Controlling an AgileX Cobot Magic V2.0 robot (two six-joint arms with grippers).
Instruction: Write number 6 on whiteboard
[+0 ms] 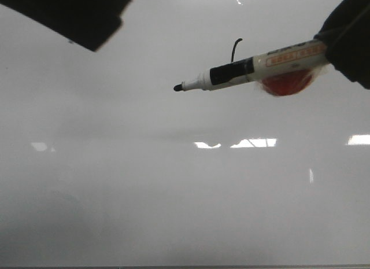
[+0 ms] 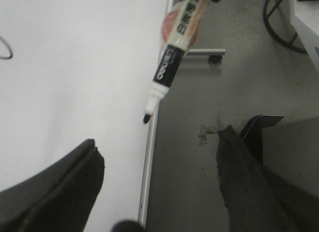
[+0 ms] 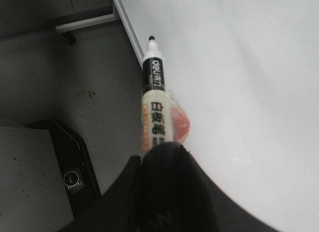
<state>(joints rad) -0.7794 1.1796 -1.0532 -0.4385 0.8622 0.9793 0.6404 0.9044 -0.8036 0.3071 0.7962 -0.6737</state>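
right gripper (image 1: 341, 40) gripping marker (image 1: 248, 69), tip off whiteboard (image 1: 173, 194)

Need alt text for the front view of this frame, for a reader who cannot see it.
The right gripper holds a black-tipped marker pointing left across a glossy grey-white whiteboard. Behind the marker shows a short black curved stroke, part of the number 6. The left gripper sits dark at the upper left.

Grey floor (image 2: 199, 167) beside the board edge, stained in spots. Caster foot (image 2: 215, 58) on a metal base bar (image 3: 84, 21). Black spoked ring (image 2: 279, 22) near a white cabinet corner (image 2: 306, 30). Dark box (image 3: 65, 167) on the floor, round dial on top.
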